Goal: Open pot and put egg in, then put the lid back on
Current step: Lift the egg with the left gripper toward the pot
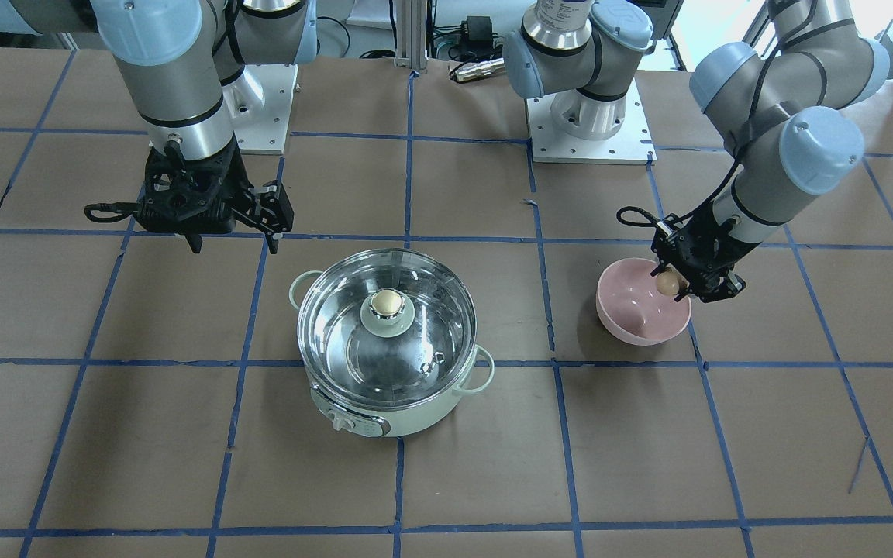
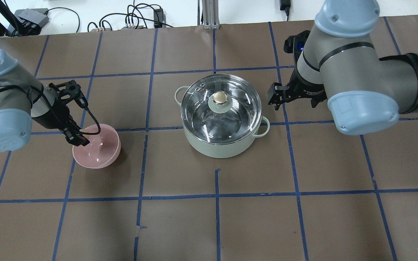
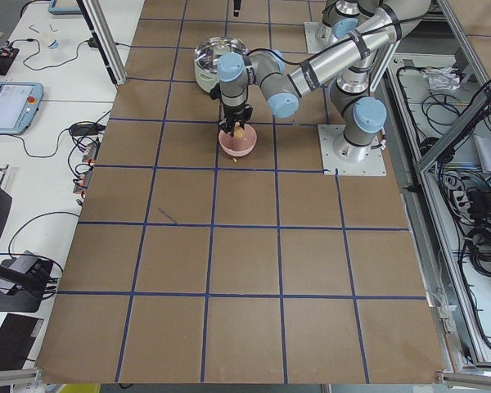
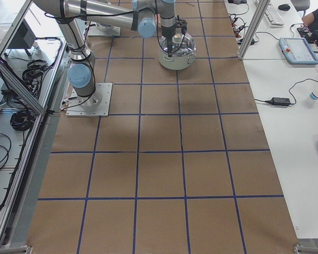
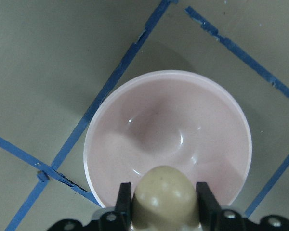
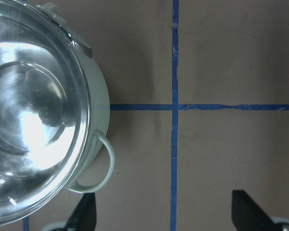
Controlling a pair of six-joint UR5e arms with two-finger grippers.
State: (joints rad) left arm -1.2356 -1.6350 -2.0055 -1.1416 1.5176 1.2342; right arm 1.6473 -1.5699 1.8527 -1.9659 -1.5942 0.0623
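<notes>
The mint-green pot (image 1: 384, 403) stands mid-table with the glass lid (image 1: 415, 310) on it, its beige knob (image 1: 386, 301) on top; both show in the overhead view, pot (image 2: 216, 146) and lid (image 2: 238, 98). My left gripper (image 1: 671, 285) is shut on the tan egg (image 1: 667, 284) and holds it just above the pink bowl (image 1: 636, 314). The left wrist view shows the egg (image 5: 164, 196) between the fingers over the bowl (image 5: 168, 134). My right gripper (image 1: 233, 232) is open and empty, hovering beside the pot; its wrist view shows the pot's side handle (image 6: 98, 166).
The table is brown paper with a blue tape grid. The two arm bases (image 1: 590, 116) stand at the robot side. Cables and monitors lie beyond the table edges in the side views.
</notes>
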